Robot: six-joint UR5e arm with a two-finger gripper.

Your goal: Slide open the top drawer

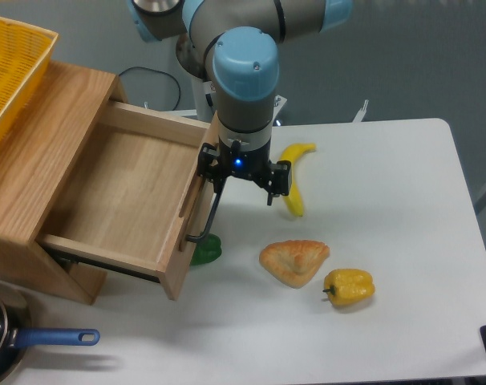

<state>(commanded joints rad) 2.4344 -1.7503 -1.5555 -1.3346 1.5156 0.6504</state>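
The top drawer point(115, 192) of light oak stands far out of the wooden cabinet point(34, 160), its empty inside showing. Its front panel point(188, 241) faces right, with the long black bar handle point(209, 215) running along it. My gripper point(219, 183) hangs straight down at the handle's upper end, its fingers wide open astride the bar. The gripper's body with a blue light sits just above the handle.
A green pepper point(204, 250) lies right against the drawer front, partly hidden by it. A banana point(294, 178), a pastry point(294, 261) and a yellow pepper point(349, 287) lie to the right. A yellow basket point(10, 72) sits on the cabinet; a blue-handled pan point(18, 341) is at the front left.
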